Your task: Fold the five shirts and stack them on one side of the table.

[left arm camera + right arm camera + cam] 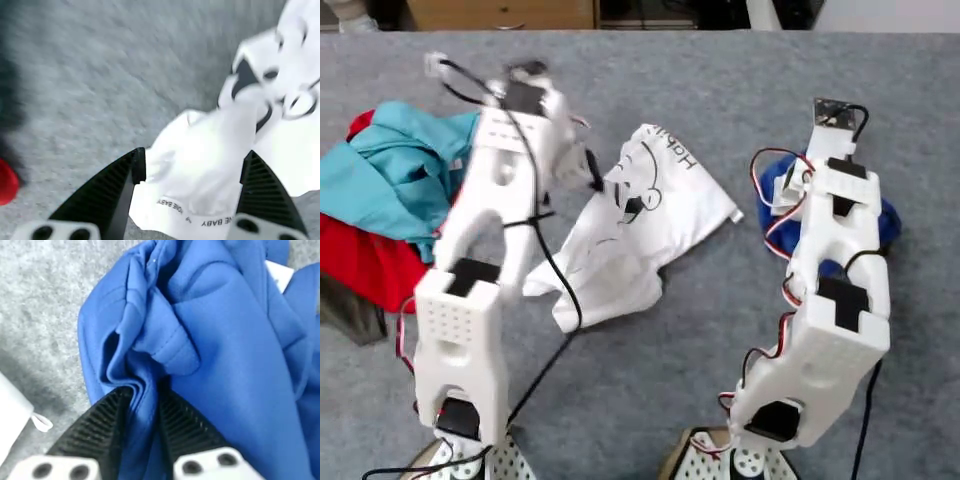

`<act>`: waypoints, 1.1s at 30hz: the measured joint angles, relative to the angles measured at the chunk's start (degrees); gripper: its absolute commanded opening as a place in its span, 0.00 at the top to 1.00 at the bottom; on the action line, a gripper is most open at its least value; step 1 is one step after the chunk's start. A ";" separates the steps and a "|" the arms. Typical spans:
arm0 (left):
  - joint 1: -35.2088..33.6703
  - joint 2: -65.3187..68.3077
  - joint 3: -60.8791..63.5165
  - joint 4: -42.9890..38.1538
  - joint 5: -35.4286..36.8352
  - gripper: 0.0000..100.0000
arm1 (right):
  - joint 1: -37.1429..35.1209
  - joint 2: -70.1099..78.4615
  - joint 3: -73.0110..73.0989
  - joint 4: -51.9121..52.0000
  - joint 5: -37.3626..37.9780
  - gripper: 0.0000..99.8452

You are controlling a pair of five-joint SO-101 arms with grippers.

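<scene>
- Your left hand [192, 185] gapes wide, astride an edge of the white shirt [640, 225].
- That shirt lies crumpled mid-worktop [720, 90], its long axis diagonal, near-left to far-right.
- Your right hand [145, 395] pinches a fold of the bunched blue shirt [225, 355].

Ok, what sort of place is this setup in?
Likely a robotics lab bench: a white plastic left arm and right arm on a grey felt-covered table, with a crumpled white printed shirt and a crumpled blue shirt.
</scene>
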 measured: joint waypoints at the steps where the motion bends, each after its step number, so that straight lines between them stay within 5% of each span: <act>1: 0.88 0.09 2.02 -1.49 0.00 0.69 | 0.00 0.00 0.00 0.00 0.00 0.99; 8: 6.51 5.71 7.82 -9.14 1.67 0.70 | 0.00 0.00 0.00 0.00 0.00 0.99; 15: 6.77 8.44 6.95 -12.22 4.13 0.99 | 0.00 0.00 0.00 0.00 0.00 0.99; 19: 6.33 8.70 4.57 -11.96 3.78 0.98 | 0.00 0.00 0.00 0.00 0.00 0.99; 25: -1.05 8.79 -7.91 -2.99 3.43 0.98 | 0.00 0.00 0.00 0.00 0.00 0.99; 33: -17.85 8.79 -41.14 5.63 3.43 0.98 | 0.00 0.00 0.00 0.00 0.00 0.99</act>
